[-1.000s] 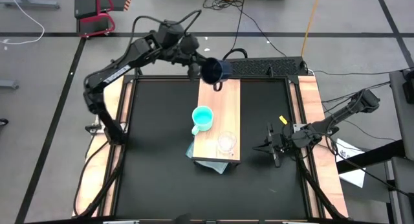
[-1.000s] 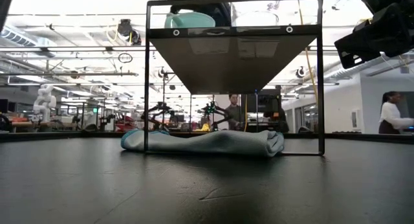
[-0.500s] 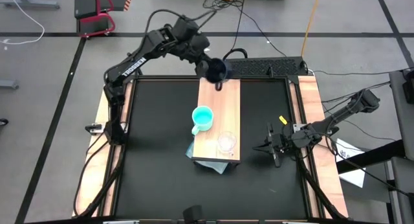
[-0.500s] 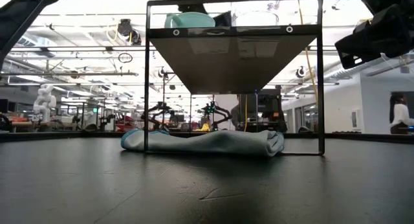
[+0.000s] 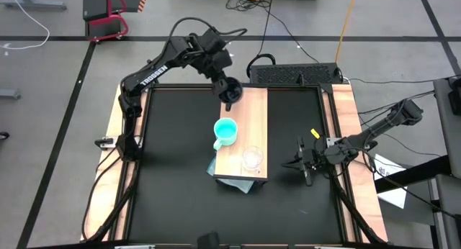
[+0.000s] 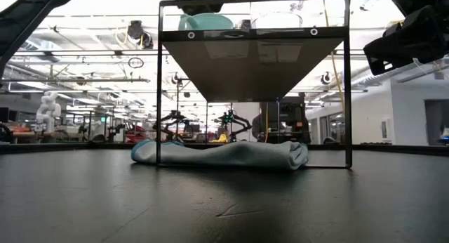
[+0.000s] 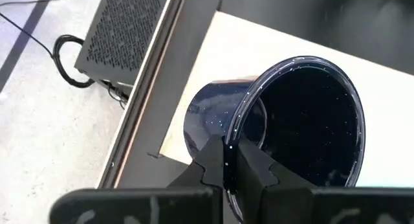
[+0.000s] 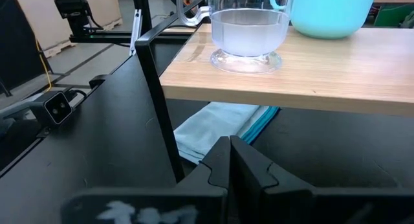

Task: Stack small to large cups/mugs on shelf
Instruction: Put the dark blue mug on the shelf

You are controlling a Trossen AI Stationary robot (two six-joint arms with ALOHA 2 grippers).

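The black surface is seen from above with light wooden strips along its sides. At its middle stands the shelf, a long light-wood plank raised on a thin black frame; in the low view its underside and the frame posts are seen, with a folded light-blue cloth lying on the surface beneath it. The left arm, on which the white lettering "TROSSEN" can be read in the high view, is stretched to the far end of the shelf.

The dark navy mug is held there by the left pincer, whose fingers are closed on the mug's rim, one inside and one outside. The mug is tilted, its speckled mouth turned toward the wrist camera, over the far left corner of the plank; whether it touches the wood cannot be told.

The turquoise mug stands upright near the middle of the shelf, by its left edge. The small clear glass mug stands upright just nearer than it, toward the near end of the plank, apart from the turquoise one.

The right pincer hangs low to the right of the shelf's near end, its fingers closed together and holding nothing.
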